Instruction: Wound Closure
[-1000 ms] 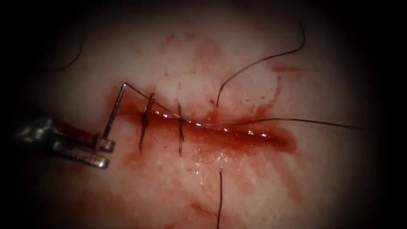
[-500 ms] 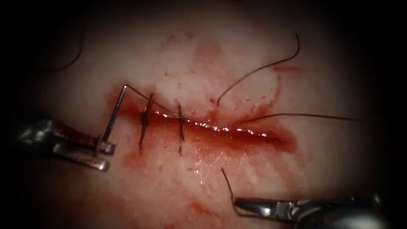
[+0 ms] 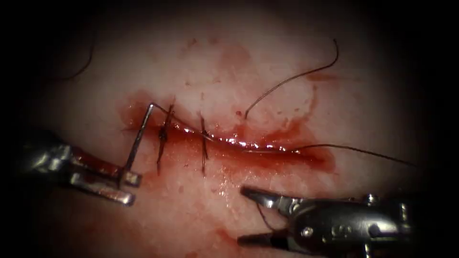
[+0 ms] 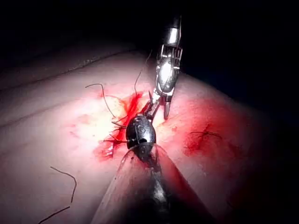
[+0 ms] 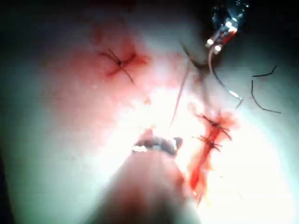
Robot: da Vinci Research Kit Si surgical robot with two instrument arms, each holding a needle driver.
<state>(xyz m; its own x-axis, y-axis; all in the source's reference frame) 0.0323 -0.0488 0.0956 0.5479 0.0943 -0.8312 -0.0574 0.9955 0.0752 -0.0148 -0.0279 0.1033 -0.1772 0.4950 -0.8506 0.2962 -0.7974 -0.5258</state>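
Observation:
My left tool (image 3: 131, 187) sits left of the cut (image 3: 267, 149), shut on the needle (image 3: 140, 138) near its lower end. The needle stands free of the tissue (image 3: 215, 71). Thread (image 3: 354, 150) leaves its upper end, runs along the cut and trails off to the right. My right tool (image 3: 243, 215) lies below the cut with its jaws open, a short thread end (image 3: 261, 211) between them, not gripped. The right tool (image 4: 160, 103) stands beyond my left tool (image 4: 140, 133) in the left wrist view. In the right wrist view the right tool (image 5: 156, 145) is near and the curved needle (image 5: 216, 70) farther off.
Two dark stitches (image 3: 162, 136) (image 3: 203, 142) cross the left part of the cut. Red fluid pools along the cut's right part. A loose curved thread end (image 3: 291, 79) lies on the tissue above the cut, and another thread piece (image 3: 83, 67) at the upper left.
My right tool came in from the lower right, moved up and left, and opened around the thread end. My left tool shifted slightly right and down with the needle.

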